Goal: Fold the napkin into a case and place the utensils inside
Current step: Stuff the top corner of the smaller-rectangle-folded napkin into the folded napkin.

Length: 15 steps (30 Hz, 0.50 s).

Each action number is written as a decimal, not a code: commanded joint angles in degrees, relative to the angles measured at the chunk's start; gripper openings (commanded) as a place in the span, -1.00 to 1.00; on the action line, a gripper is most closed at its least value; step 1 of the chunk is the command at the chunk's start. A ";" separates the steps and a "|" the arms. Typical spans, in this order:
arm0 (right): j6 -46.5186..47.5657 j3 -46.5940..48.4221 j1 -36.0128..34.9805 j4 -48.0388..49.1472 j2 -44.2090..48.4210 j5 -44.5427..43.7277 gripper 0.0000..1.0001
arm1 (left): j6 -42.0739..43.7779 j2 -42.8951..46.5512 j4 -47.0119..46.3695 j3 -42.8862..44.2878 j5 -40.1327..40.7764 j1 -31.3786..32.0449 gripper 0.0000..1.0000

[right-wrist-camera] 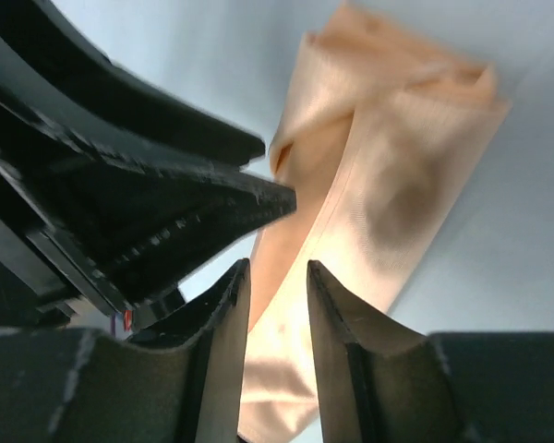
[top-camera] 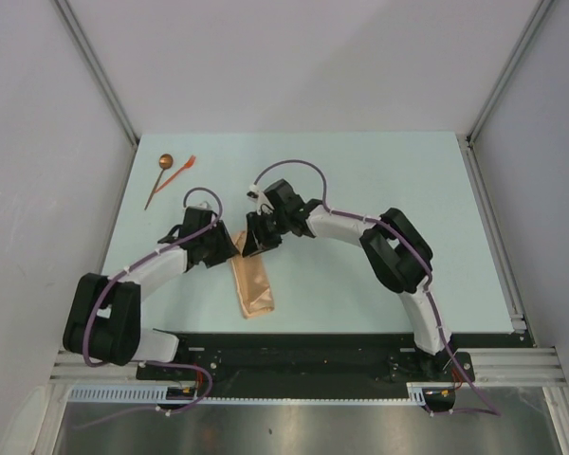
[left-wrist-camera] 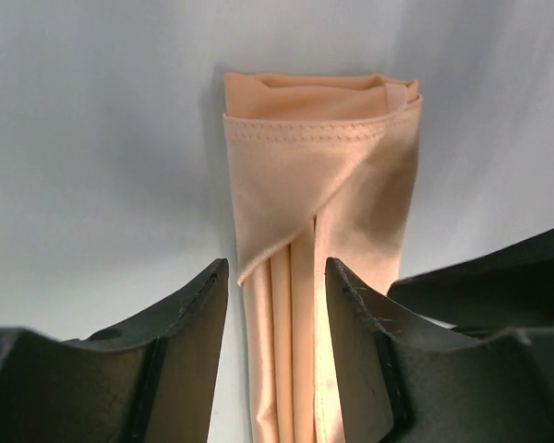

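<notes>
Case (top-camera: 253,284) lies folded on the counter (top-camera: 379,171) between both arms, utensils (top-camera: 165,161) well apart at far left. Left tool (left-wrist-camera: 277,272) straddles it, spread. Right tool (right-wrist-camera: 277,268) is narrowly parted, its grip unclear. Lifting only the top layer should open the pocket without disturbing the folds.

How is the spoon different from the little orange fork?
The spoon is longer, the fork shorter. The spoon has a thin dark handle and a round coppery bowl; the fork is orange-red all over. Both lie side by side at the far left of the table.
</notes>
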<state>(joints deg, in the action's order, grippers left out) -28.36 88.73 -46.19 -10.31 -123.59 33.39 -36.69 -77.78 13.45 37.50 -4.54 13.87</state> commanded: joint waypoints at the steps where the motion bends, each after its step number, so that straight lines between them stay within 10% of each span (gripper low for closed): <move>1: 4.70 8.03 0.93 -6.90 -3.41 -4.20 -0.24 | 2.06 -2.29 -3.78 0.56 1.64 -0.60 0.00; 15: 10.34 24.91 -1.44 -18.69 -12.55 -17.30 -0.14 | 0.56 -3.34 -8.35 -3.74 0.93 -0.77 -0.61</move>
<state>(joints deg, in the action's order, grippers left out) -20.49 109.78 -46.17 -25.41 -135.57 20.51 -35.99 -81.45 7.79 35.07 -3.16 13.63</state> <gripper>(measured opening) 0.440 0.228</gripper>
